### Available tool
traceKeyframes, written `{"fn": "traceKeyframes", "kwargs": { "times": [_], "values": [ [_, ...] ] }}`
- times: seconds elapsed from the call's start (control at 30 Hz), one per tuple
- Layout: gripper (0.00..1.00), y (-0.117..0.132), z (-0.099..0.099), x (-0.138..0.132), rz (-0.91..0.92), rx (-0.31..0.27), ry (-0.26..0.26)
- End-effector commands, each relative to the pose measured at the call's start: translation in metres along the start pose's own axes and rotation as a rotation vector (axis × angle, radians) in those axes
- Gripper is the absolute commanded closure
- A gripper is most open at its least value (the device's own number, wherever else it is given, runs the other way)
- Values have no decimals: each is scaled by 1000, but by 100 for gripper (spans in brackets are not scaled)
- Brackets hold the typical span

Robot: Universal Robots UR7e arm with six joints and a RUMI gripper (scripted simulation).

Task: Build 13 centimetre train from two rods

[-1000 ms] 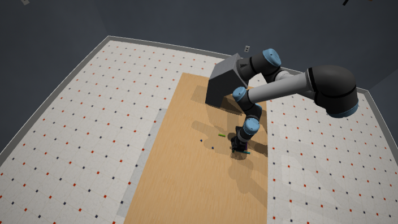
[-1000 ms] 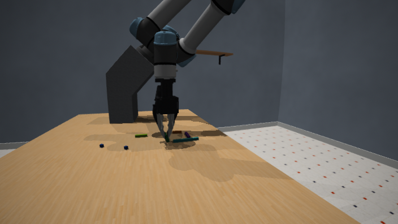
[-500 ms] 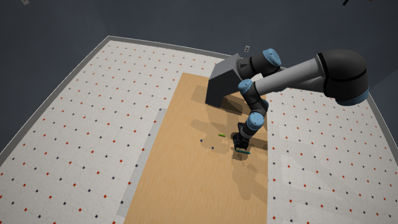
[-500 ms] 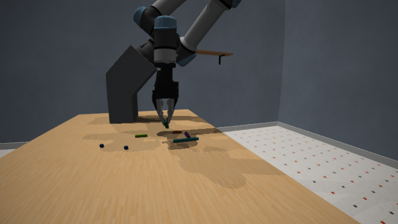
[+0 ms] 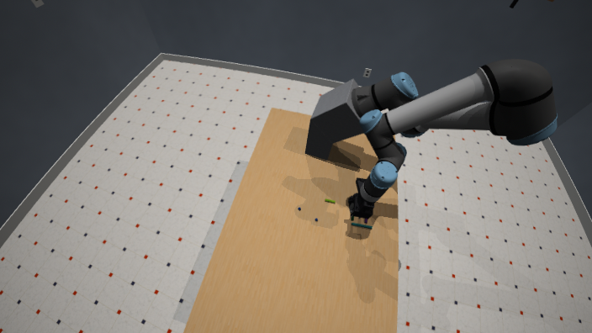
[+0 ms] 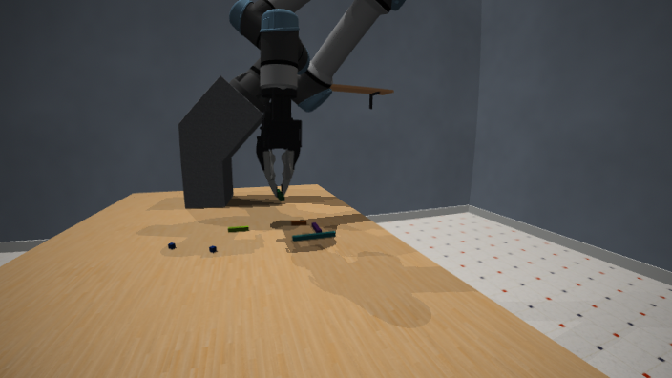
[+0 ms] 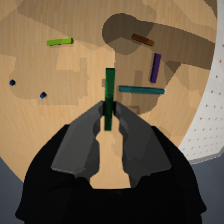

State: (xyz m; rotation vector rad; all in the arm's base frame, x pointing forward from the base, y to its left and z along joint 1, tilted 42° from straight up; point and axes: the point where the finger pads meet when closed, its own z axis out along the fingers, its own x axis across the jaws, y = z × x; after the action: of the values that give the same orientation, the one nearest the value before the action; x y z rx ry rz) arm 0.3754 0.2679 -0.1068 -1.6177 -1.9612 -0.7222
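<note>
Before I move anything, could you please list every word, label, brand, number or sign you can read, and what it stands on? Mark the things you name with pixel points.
None can be read: no lettering, number or sign shows on the arm (image 5: 439,103) (image 6: 279,76), the base (image 5: 330,122) (image 6: 205,143), the rods or the wall. Any tiny marks would be too small to read.

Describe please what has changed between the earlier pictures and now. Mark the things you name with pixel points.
The black two-jaw pincer (image 5: 352,218) (image 6: 281,192) (image 7: 108,102) rose from the table, carrying the long green rod (image 6: 281,195) (image 7: 110,82) up and toward the dark grey pedestal (image 6: 202,157). Nothing was released. The other rods stayed put.
</note>
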Motion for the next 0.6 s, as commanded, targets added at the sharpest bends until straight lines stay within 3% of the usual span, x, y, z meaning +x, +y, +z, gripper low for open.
{"fn": "traceKeyframes", "kwargs": {
  "times": [0.0,0.57],
  "values": [
    [100,0,-3,0,0,0,0],
    [100,0,-3,0,8,0,0]
  ]
}}
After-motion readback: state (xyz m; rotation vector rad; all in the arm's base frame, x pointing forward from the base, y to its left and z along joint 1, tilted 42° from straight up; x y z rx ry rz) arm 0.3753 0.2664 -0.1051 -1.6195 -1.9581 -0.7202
